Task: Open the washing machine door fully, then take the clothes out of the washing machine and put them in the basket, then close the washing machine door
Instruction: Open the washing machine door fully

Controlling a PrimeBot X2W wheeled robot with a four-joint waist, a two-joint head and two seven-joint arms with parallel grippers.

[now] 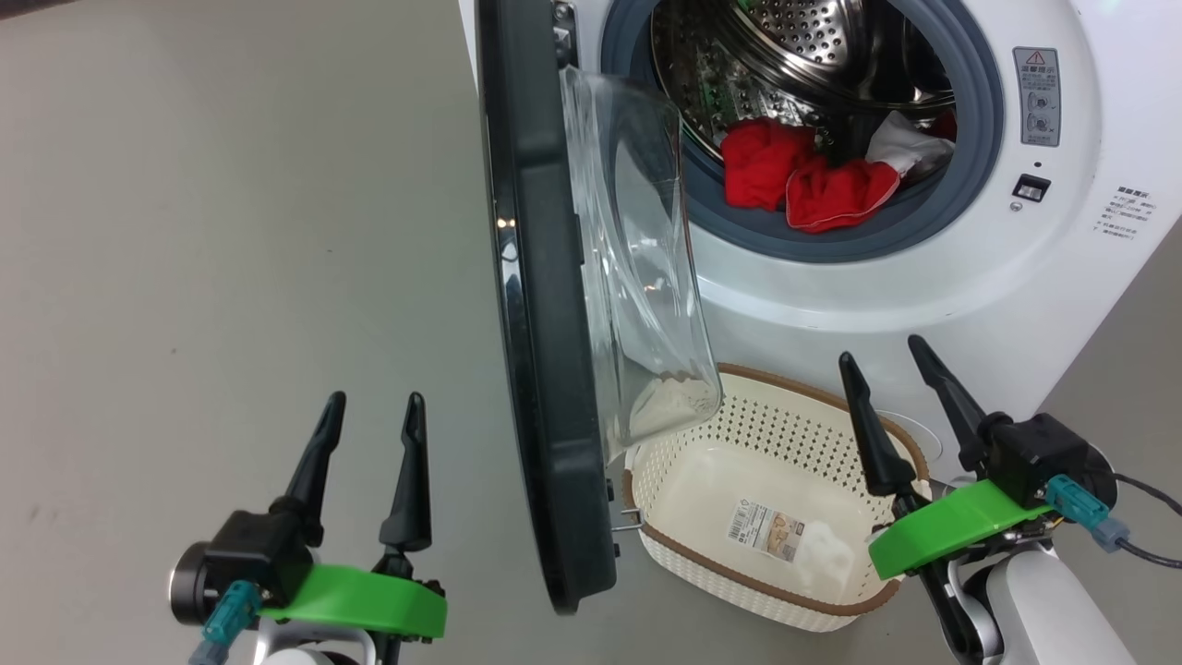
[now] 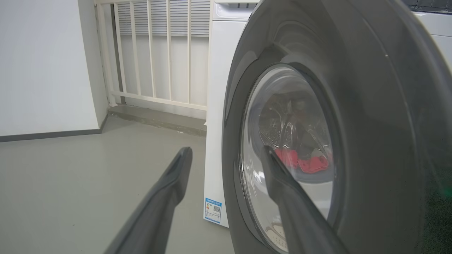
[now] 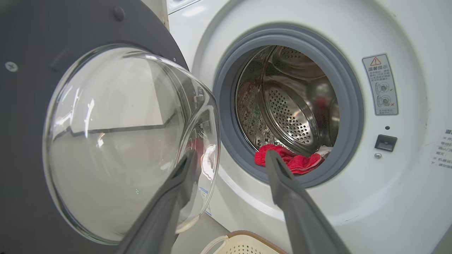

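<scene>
Opening fully seems the step in hand: the washing machine door (image 1: 545, 369) stands edge-on between the left tool (image 1: 377, 399) and right tool (image 1: 879, 349), both spread and empty. The clothes (image 1: 803, 175) lie in the drum (image 1: 813, 46) ahead of the right tool, the basket (image 1: 683, 453) just beside it. Next, the door needs swinging farther toward the left tool.

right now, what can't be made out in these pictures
Clothes: right wrist view, the grey rubber ring hides the pile's lower part.
Basket: head view, its left end is behind the washing machine door; right wrist view, cut by the bottom edge.
Warning sticker: head view, print too small to read.
</scene>
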